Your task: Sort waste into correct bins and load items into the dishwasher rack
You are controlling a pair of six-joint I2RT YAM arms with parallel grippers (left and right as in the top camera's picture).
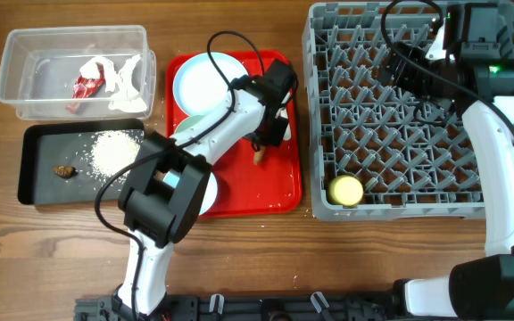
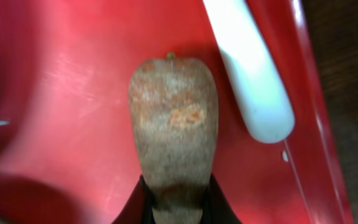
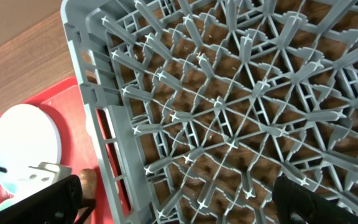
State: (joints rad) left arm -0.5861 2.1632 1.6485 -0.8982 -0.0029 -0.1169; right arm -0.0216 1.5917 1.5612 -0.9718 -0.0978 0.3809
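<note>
Pinched by its near end in the left hand [image 2: 178,202], poised over the red tray [image 2: 55,124] beside the white spoon [image 2: 253,81]: light, stiff carrot stick [image 2: 173,118], maybe slick-skinned, so better gripped squarely across than squeezed harder.

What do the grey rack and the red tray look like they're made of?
Grey rack: looks like moulded plastic with a matte finish, judging by its uniform colour and thin lattice ribs.
Red tray: probably hard plastic with a glossy finish, since it shows bright reflections in the left wrist view.
</note>
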